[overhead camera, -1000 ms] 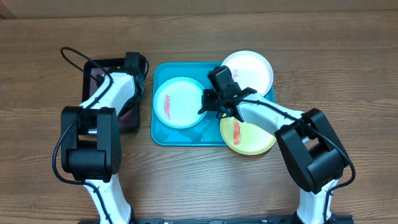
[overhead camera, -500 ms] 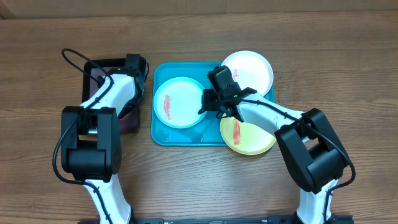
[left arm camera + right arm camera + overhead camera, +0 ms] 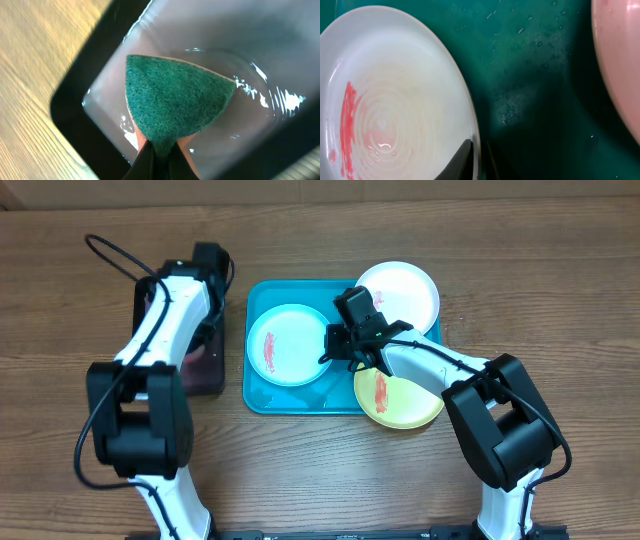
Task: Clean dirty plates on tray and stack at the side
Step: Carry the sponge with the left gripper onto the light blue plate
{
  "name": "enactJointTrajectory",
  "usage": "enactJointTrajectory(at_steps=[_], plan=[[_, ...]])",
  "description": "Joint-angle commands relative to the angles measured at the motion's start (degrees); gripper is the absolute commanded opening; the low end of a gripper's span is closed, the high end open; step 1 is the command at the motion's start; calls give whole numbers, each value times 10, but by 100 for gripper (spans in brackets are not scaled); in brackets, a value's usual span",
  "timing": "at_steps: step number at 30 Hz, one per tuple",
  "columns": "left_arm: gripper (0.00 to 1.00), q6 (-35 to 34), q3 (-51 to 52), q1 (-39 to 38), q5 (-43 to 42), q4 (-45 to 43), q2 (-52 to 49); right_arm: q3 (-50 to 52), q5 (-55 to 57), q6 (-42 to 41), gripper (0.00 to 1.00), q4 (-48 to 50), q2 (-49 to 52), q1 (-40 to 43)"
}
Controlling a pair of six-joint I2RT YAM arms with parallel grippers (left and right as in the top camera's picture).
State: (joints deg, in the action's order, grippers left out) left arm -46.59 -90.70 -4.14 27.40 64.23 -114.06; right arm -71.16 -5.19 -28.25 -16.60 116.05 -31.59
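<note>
The turquoise tray (image 3: 262, 394) holds a light blue plate (image 3: 288, 344) with a red smear. My right gripper (image 3: 331, 346) is shut on that plate's right rim; the right wrist view shows the fingers (image 3: 479, 161) pinching the rim of the plate (image 3: 395, 100) over the wet tray (image 3: 535, 75). A white plate (image 3: 400, 295) lies at the tray's far right corner. A yellow-green plate (image 3: 402, 396) with a red smear overlaps the near right corner. My left gripper (image 3: 159, 162) is shut on a green sponge (image 3: 175, 100).
A black tray (image 3: 205, 378) with water stands left of the turquoise tray; the left wrist view shows its rim (image 3: 90, 135) below the sponge. My left arm (image 3: 165, 320) reaches over it. Wooden table surrounds both trays.
My left arm has swung up and back over the black tray with the sponge. The right arm and the plates have not moved.
</note>
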Motion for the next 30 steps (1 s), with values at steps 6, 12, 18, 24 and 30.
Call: enactJointTrajectory(at_steps=[6,12,18,24,30], plan=[[4,258,-37,-5,-113,3,69,-14,-28,44,13,-3,1,-2],[4,374,-37,-16,-259,2,71,-14,-66,47,12,-2,1,10],[4,376,-37,-76,-260,-28,80,-14,-134,46,11,-16,1,48],[4,343,-11,-137,-259,-72,62,-14,-144,42,12,-31,1,62],[4,250,74,-148,-224,-131,33,-13,-144,43,12,-35,1,62]])
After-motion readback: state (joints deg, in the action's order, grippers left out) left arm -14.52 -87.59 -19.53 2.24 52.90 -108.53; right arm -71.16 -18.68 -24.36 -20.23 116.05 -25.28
